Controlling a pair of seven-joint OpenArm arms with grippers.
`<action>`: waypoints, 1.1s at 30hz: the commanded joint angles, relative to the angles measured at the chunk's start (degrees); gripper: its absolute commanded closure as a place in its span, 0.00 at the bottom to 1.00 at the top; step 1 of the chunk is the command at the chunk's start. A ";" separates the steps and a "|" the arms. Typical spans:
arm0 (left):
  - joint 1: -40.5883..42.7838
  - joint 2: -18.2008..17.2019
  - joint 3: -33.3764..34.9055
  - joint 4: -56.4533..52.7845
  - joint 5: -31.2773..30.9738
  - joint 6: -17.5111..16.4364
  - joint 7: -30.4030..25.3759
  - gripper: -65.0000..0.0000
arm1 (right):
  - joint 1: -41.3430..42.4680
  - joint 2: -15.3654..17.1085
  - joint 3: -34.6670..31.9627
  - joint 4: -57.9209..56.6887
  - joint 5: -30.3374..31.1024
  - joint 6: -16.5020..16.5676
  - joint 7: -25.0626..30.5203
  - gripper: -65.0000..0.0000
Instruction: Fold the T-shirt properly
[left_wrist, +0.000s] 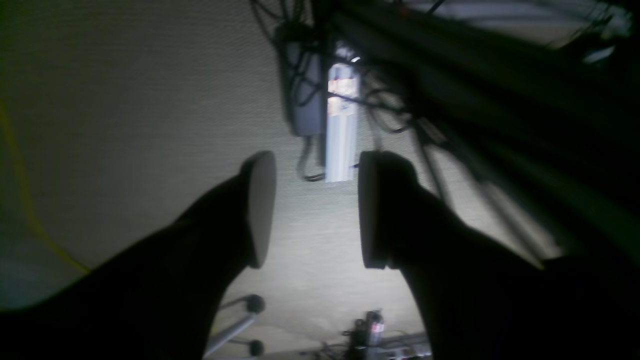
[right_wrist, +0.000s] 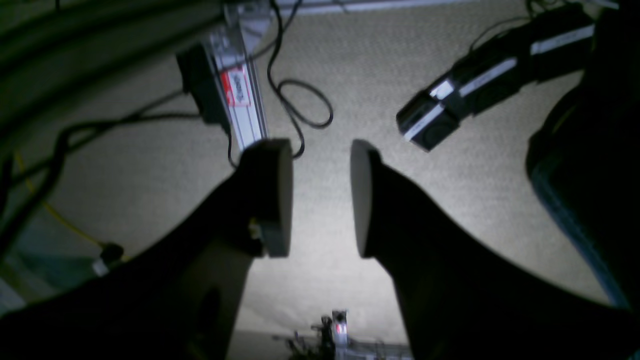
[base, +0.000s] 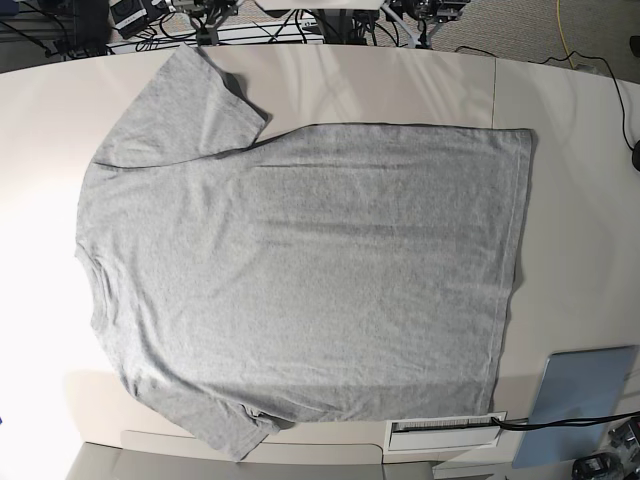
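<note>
Base view: T-shirt (base: 310, 270) flat, near sleeve edge overhanging table (base: 570, 180).

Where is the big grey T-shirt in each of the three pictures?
Base view: the T-shirt lies spread flat across the table, plain side up.
Left wrist view: not in it.
Right wrist view: not in it.
Shared landmark: none clear; both wrist views show carpet floor.

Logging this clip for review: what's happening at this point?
Nothing is being handled yet. A large heather-grey short-sleeved T-shirt lies spread flat and unfolded, plain side up, on the pale table. The left gripper and right gripper are both open and empty, away from the shirt, over carpeted floor.
</note>
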 joint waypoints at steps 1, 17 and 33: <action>1.14 -0.13 0.13 1.05 0.79 -0.35 0.59 0.56 | -0.72 0.55 -0.02 0.26 0.37 0.20 -0.02 0.69; 24.96 -3.26 0.13 39.15 -9.33 -8.02 10.71 0.56 | -20.02 2.54 -0.02 25.70 3.52 6.21 -5.18 0.69; 53.13 -14.14 0.09 88.26 -12.96 -4.28 16.85 0.56 | -54.99 16.33 0.15 79.25 23.50 12.37 -13.75 0.69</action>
